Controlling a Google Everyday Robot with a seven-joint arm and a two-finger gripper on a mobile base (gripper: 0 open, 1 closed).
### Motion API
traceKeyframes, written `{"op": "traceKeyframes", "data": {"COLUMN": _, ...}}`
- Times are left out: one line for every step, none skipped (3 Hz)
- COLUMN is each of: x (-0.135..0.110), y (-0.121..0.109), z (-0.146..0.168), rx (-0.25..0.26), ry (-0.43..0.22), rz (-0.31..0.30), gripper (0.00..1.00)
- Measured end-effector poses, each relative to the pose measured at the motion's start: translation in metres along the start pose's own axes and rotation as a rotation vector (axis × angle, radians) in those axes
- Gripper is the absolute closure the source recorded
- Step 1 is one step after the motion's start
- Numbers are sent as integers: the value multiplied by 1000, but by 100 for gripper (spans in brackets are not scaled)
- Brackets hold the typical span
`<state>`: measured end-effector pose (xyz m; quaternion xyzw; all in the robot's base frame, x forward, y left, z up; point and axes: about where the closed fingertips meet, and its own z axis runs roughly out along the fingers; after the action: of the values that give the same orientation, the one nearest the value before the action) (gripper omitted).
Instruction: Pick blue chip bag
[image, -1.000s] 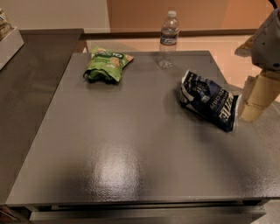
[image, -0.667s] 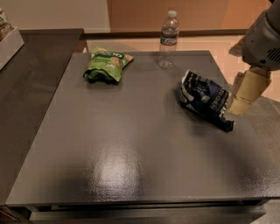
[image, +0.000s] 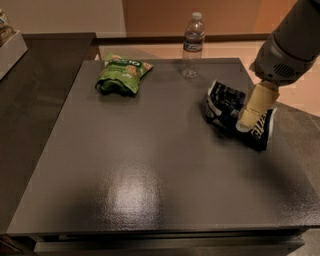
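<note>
The blue chip bag (image: 228, 107) is a dark navy glossy bag with white lettering. It lies on the right side of the grey table (image: 150, 165). My gripper (image: 247, 122) comes in from the upper right on a grey arm. Its cream-coloured finger (image: 255, 105) hangs right over the middle of the bag and covers part of it. The finger's tip is still above the bag's surface. Only one finger shows plainly.
A green snack bag (image: 122, 74) lies at the table's back left. A clear water bottle (image: 193, 44) stands upright at the back edge, just behind the blue bag. A darker counter (image: 40, 75) adjoins on the left, with a white box (image: 10, 47) at the far left.
My gripper has moved left and down, from beside the bag's right end to directly over the bag. The bags and the bottle have not moved.
</note>
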<state>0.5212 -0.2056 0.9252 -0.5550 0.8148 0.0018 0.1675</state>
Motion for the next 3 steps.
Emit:
{"op": "traceKeyframes", "data": {"x": 0, "y": -8, "z": 16, "rx": -4, "ry": 1, "rz": 12, "gripper": 0}}
{"op": "traceKeyframes", "data": {"x": -1, "y": -11, "z": 30, "rx": -18, "ry": -7, "rz": 14, "gripper": 0}}
{"op": "traceKeyframes", "data": {"x": 4, "y": -15, "z": 46, "rx": -27, "ry": 7, "rz": 29, "gripper": 0}}
